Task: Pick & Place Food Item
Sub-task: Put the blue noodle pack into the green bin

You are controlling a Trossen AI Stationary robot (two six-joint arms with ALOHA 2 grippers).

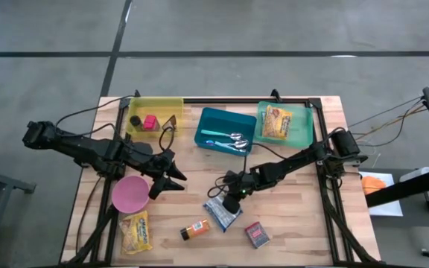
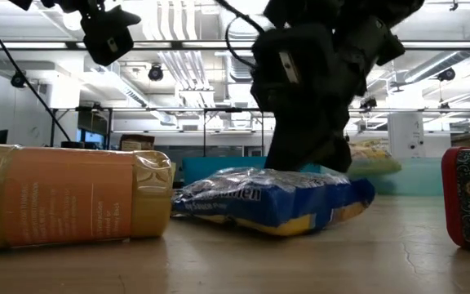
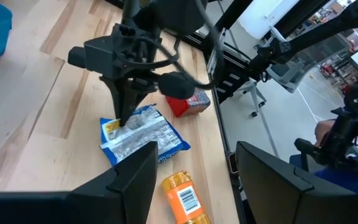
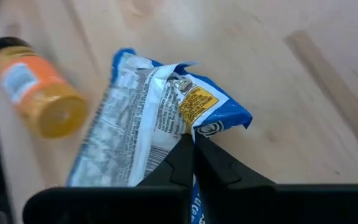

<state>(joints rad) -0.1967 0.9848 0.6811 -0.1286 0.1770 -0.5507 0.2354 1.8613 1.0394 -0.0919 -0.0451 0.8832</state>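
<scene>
Now right gripper (image 1: 232, 198) pinched shut on edge of blue packet (image 1: 222, 211), mid-table near front; orange bottle (image 1: 195, 229) just beside. Left gripper (image 1: 167, 179) parted, empty, above table just right of pink bowl (image 1: 129, 193).

A grey floor (image 1: 274, 26) is seen around the wooden table (image 1: 304, 216), crossed by dark lines (image 1: 214, 53). Beyond the table edge, in the low view, a large hall is shown: rows of ceiling lights (image 2: 178, 20) are lit, and white beams and pipes (image 2: 194, 73) are run overhead. A white cabinet (image 2: 404, 135) is set far back on the right.
</scene>
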